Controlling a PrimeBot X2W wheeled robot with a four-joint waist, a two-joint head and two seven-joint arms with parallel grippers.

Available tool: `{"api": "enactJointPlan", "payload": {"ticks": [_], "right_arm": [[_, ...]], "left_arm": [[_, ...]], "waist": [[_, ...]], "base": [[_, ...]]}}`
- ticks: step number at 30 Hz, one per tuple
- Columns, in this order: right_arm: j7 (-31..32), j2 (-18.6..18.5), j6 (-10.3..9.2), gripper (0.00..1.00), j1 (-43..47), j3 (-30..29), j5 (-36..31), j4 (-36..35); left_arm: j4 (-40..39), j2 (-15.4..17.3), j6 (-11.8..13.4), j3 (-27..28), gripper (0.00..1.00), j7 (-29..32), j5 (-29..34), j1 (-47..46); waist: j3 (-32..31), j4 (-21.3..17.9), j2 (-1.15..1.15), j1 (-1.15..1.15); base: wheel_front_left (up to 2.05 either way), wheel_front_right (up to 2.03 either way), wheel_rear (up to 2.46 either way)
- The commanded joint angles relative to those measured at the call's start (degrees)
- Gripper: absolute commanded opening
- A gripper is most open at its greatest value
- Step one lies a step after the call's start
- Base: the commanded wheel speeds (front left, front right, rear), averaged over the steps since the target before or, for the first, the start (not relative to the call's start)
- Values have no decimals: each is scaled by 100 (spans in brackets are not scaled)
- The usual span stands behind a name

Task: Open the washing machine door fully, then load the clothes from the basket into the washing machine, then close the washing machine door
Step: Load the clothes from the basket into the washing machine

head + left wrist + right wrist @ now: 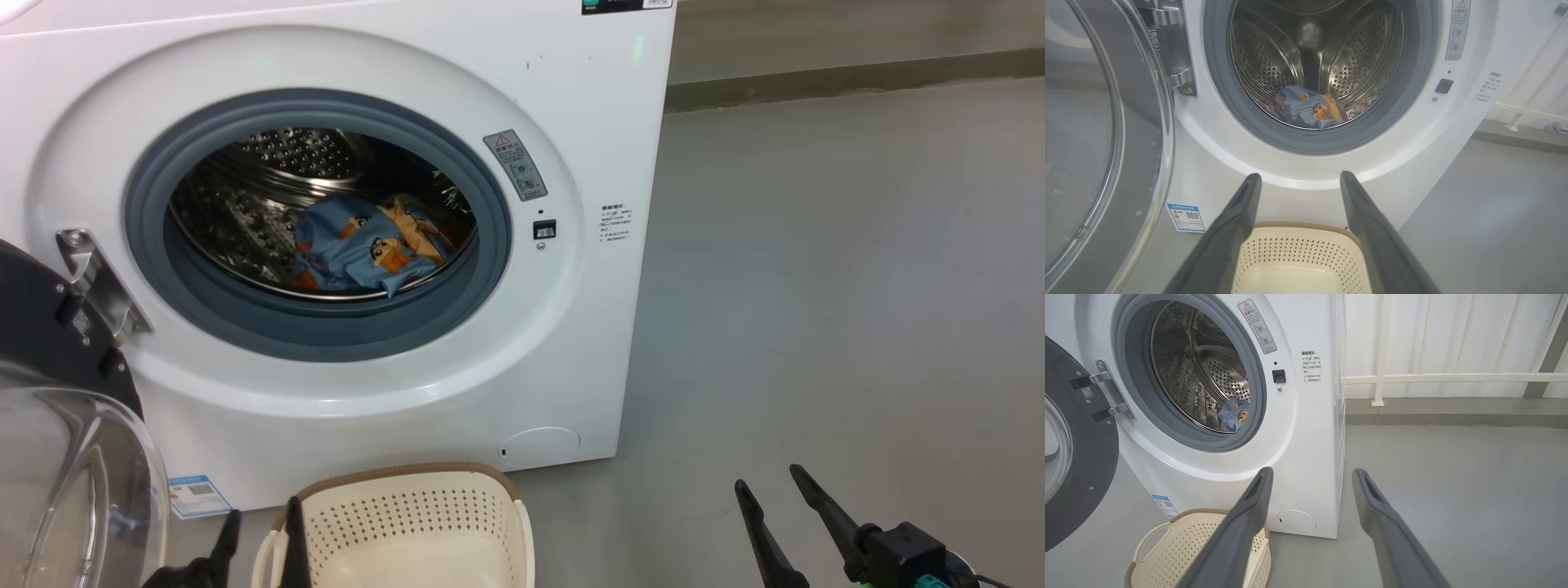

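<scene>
Clothes (367, 249) lying crumpled in steel drum (269, 163) — light blue fabric showing orange-brown cartoon figures; washing machine door (49, 327) hanging open; left claw (1300, 175), right claw (1310, 471) gaping empty.

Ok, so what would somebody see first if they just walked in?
Probably the big white washing machine on the left of the head view, with the blue cartoon clothes lying in its shiny drum. Its glass door hangs wide open at the lower left, and the cream basket sits just in front, looking empty.
</scene>
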Motion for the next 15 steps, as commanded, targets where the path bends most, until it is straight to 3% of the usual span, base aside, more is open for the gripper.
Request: {"api": "enactJointPlan", "payload": {"ticks": [1,15], "right_arm": [[-27,-60,9,100,-26,84,58,-155],[-27,-97,9,100,-35,74,73,-119]], "left_arm": [[-255,95,18,312,100,-37,83,-20],[-437,37,-44,697,100,-37,196,318]], "waist": [[-20,17,0,0],[-123,-32,0,0]], "base": [[0,0,0],[0,0,0]]}}
